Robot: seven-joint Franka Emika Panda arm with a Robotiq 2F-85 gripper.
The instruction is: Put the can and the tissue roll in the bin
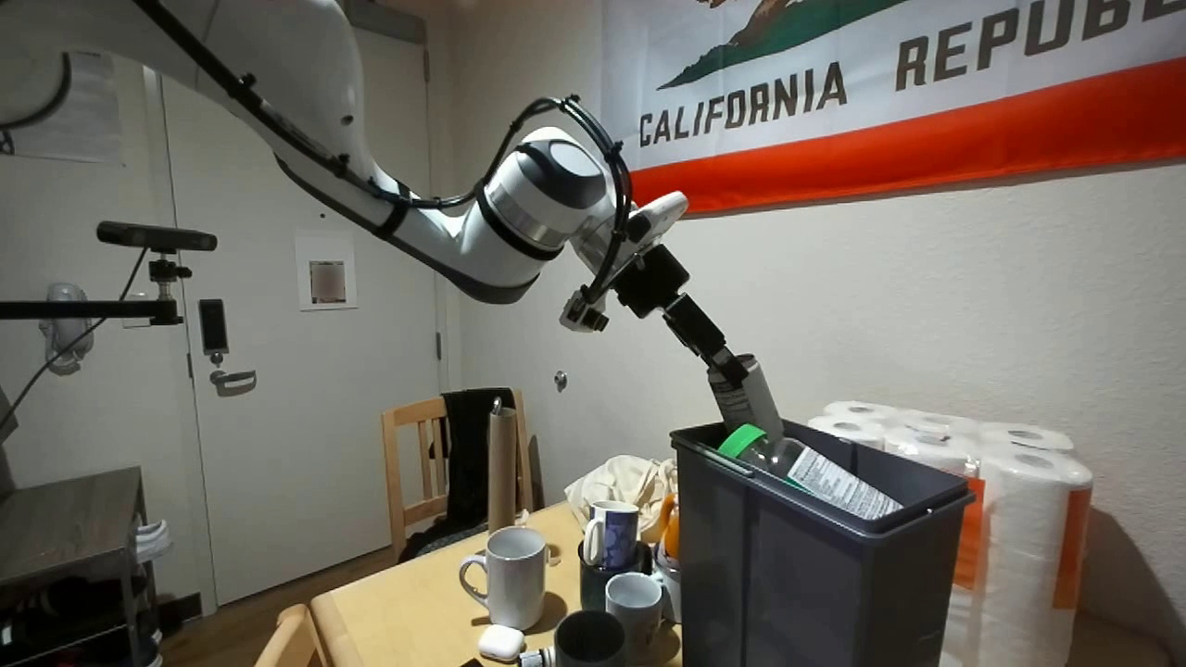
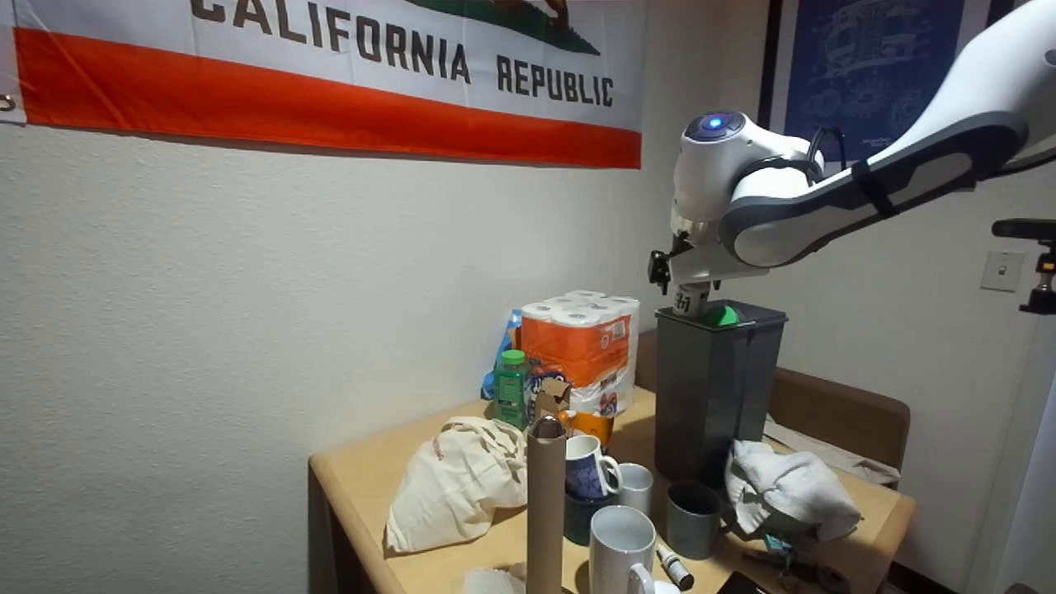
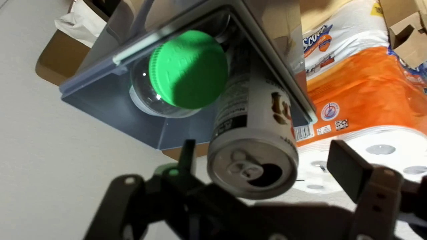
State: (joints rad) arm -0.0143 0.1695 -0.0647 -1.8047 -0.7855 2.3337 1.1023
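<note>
- At the mouth of the bin (image 1: 815, 574), the can (image 1: 746, 398) stands tilted: upper end above the rim, leaning toward 11 o'clock in an exterior view; lower end hidden.
- Gripper (image 3: 265, 156): released. In the wrist view its jaws stand apart at 9 and 3 o'clock of the can's tabbed end, with a gap visible on each side.
- Green-capped bottle (image 1: 839, 482): inside the bin. In the wrist view, its cap lies between 10 and 11 o'clock from the can.
- Toilet-roll pack (image 1: 1019, 519): between 2 and 3 o'clock from the bin in the same exterior view.
- Brown cardboard tube (image 1: 501, 472): upright, at 12 o'clock from the handled mug (image 1: 517, 576), which rests on the table (image 1: 408, 597).
</note>
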